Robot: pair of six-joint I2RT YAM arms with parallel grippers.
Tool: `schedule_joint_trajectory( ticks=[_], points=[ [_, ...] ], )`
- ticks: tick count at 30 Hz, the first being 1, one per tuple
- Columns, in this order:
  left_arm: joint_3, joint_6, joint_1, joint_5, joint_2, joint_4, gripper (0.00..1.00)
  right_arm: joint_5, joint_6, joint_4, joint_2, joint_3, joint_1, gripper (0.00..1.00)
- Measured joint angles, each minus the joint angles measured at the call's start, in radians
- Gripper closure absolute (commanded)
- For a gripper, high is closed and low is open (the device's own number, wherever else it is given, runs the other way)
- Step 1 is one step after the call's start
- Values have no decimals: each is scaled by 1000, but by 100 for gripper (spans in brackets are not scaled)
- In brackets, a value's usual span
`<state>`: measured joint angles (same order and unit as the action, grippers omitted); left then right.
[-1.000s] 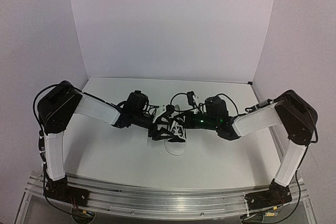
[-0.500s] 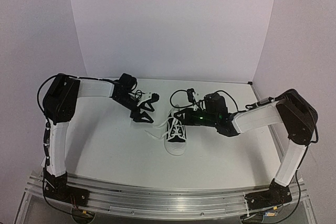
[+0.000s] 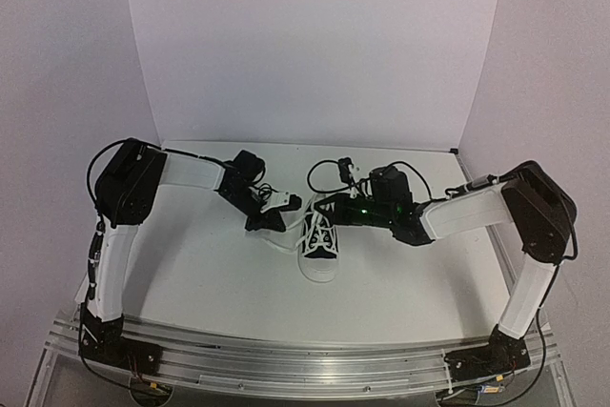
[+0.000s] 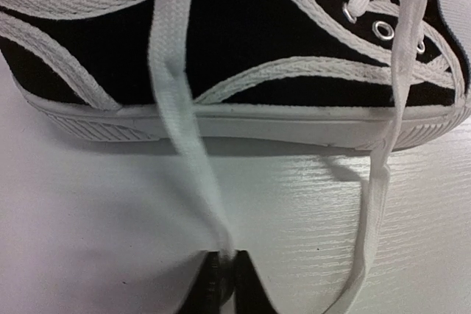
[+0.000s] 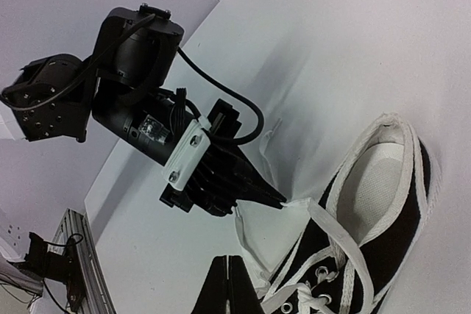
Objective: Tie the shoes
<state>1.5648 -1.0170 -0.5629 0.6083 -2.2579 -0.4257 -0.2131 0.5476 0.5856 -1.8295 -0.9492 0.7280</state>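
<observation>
A small black canvas sneaker with a white toe cap sits near the middle of the white worktop, toe toward the arm bases, its laces not yet knotted. The left pincer is clamped on one white lace, drawn out on the left arm's side of the shoe. The other lace trails loose down past the sole. The right pincer hovers close beside the laced top, fingers seemingly pressed together; we cannot tell whether any lace is caught between them. We judge this an early step, gathering the lace ends. Next, the right pincer likely needs the loose lace so both can be crossed.
</observation>
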Motion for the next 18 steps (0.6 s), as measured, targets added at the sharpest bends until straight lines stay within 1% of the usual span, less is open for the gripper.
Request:
schedule_joint_trajectory(
  ticks=[3,6,9,11,14,18],
  points=[
    [12,-2,0,-16,9,-54,100,0,3,-6,-10,-19,0,100],
    [14,16,-2,-15,33,-161,100,1,3,-18,-25,-49,0,100],
    [13,51,-22,15,86,-290,100,3,4,-30,-37,-76,0,100],
    [12,82,-55,54,131,-351,100,3,4,-35,-40,-85,0,100],
    [14,148,-121,132,183,-379,100,3,7,-46,-46,-95,0,100],
    [36,265,-210,231,192,-355,100,4,18,-67,-49,-98,0,100]
  ],
)
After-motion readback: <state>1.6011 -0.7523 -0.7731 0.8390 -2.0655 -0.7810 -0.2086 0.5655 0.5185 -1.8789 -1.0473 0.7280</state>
